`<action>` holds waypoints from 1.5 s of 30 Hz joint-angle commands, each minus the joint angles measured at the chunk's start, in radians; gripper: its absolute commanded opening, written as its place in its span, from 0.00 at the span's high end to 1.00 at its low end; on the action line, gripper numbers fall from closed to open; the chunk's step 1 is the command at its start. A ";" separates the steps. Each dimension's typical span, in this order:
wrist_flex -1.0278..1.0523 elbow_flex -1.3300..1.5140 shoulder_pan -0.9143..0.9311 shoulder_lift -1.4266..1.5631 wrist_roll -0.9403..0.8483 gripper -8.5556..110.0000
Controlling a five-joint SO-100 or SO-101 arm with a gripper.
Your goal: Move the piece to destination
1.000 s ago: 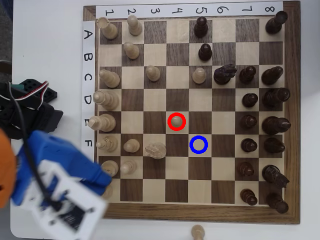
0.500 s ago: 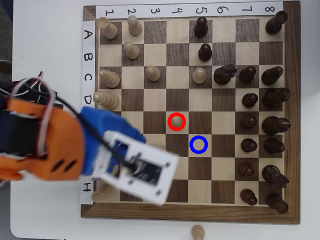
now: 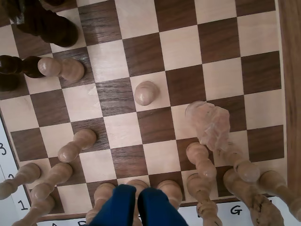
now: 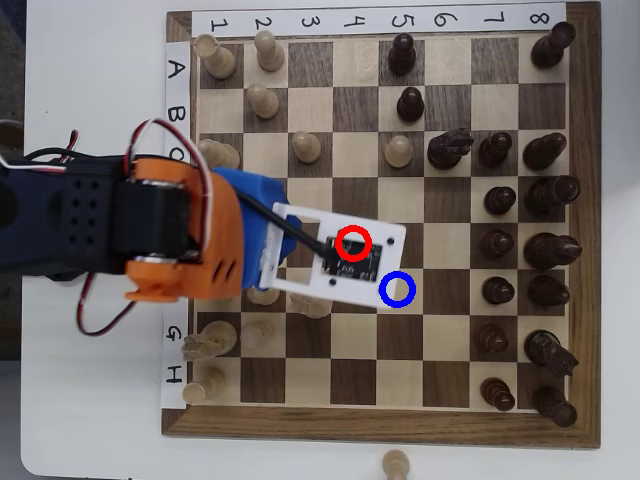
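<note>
Surface point(image 4: 90, 60): white, carrying the board; one stray pale piece point(image 4: 397, 464) lies off the board's lower edge in the overhead view.

Chessboard point(image 4: 572, 250): your landmark. Pale pieces crowd the side by the numeral 1, dark pieces the side by the numeral 8.

Arm point(image 4: 120, 235): orange and blue, reaching in over the board's lettered edge, its white camera plate covering the red-ringed square from above.

Pincer point(image 3: 137, 200): only two blue finger ends show at the bottom edge of the wrist view, close together, gripping nothing. Whether they are fully together you cannot tell.

Knight point(image 3: 209, 123): pale, just beside the piece, toward the board's G label in the wrist view. Keep your fingers off it.

Piece point(image 3: 146, 92): pale pawn, upright near the board's middle, seen in the wrist view only.

Destination point(image 4: 398, 289): blue-ringed square, diagonally next to the red ring, empty.

Step in hand, as judged: approach. Spread the fingers before you descend, centre the pawn's knob between them, come down straight, and close low on the stem so it will not tip.
</note>
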 commanded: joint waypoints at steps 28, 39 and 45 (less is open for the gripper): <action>-0.405 0.212 -0.018 -0.048 0.196 0.86; -0.529 0.245 -0.021 -0.071 0.181 0.80; -0.549 0.244 -0.028 -0.091 0.163 0.77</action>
